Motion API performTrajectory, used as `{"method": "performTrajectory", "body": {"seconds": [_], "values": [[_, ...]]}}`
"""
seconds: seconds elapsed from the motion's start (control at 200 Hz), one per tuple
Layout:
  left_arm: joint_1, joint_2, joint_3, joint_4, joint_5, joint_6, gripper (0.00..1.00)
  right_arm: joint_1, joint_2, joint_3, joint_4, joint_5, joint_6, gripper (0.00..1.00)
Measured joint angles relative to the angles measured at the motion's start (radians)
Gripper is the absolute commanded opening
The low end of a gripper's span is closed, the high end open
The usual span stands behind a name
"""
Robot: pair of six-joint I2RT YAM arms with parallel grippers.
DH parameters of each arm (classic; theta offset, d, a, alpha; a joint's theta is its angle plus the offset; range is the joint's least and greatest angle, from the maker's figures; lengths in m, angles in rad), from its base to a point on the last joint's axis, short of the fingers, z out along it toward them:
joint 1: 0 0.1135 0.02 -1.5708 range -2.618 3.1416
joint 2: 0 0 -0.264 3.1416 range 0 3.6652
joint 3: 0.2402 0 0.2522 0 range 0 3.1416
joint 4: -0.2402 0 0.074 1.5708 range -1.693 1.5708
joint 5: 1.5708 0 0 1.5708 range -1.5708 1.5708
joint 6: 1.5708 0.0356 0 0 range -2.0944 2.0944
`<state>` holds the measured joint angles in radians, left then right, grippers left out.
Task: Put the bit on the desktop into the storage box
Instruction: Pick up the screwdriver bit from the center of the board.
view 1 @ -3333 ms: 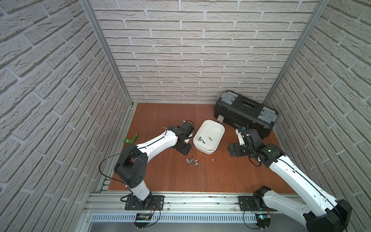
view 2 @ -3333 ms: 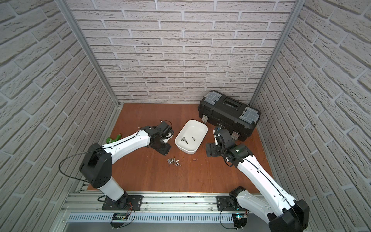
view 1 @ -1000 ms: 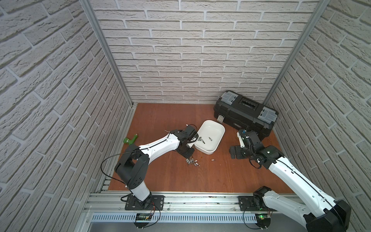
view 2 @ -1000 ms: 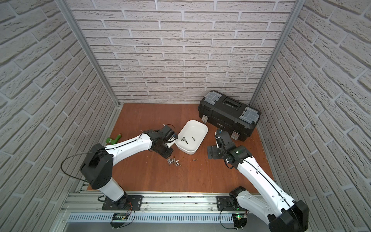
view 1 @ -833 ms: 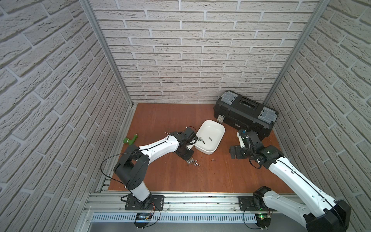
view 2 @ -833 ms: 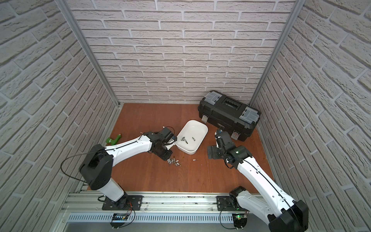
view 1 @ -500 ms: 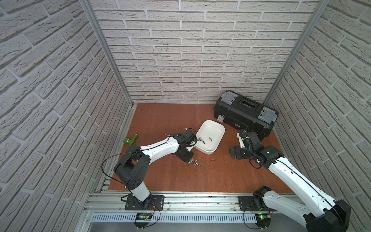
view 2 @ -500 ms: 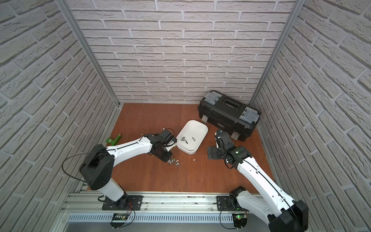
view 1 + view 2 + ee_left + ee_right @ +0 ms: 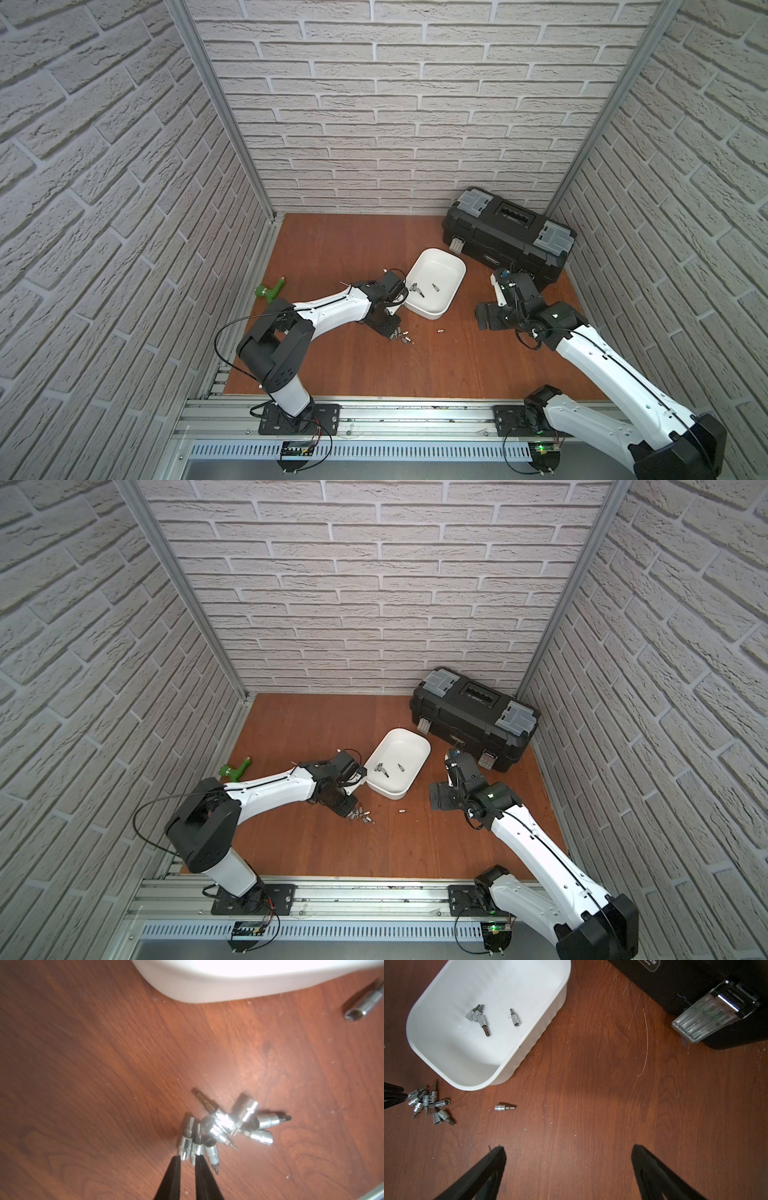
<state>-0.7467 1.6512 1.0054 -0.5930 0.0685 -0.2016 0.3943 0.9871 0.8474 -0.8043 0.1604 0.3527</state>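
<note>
— Where was the left gripper point(image 9: 188, 1160)?
— Low over the counter point(image 9: 104, 1064), nearly shut, closing on 1 bit point(image 9: 185, 1145) at the pile's point(image 9: 232, 1124) near edge. The box point(image 9: 207, 985) sat just beyond its tips.
— And the right gripper point(image 9: 569, 1159)?
— Spread wide, empty, with a lone bit point(image 9: 504, 1107) ahead of it.

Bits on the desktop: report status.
Left gripper closing on a bit at the pile edge. Right gripper open, empty. Storage box holds a few; stray bit lies apart. Nothing blocking.

The left pincer point(image 9: 188, 1157) has dropped onto the pile of bits point(image 9: 228, 1124), closing on one bit point(image 9: 186, 1140).
</note>
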Motion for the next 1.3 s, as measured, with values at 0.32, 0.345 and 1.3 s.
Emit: {"method": "performTrajectory", "body": {"seconds": [0.32, 0.345, 1.3], "values": [[0.000, 0.009, -0.018, 0.033, -0.006, 0.000, 0.21, 0.000, 0.000, 0.000, 0.000, 0.000, 0.000, 0.99], [0.000, 0.009, -0.019, 0.033, -0.008, 0.000, 0.21, 0.000, 0.000, 0.000, 0.000, 0.000, 0.000, 0.99], [-0.016, 0.034, -0.044, 0.069, -0.061, -0.005, 0.28, 0.000, 0.004, 0.000, 0.000, 0.000, 0.000, 0.99]]}}
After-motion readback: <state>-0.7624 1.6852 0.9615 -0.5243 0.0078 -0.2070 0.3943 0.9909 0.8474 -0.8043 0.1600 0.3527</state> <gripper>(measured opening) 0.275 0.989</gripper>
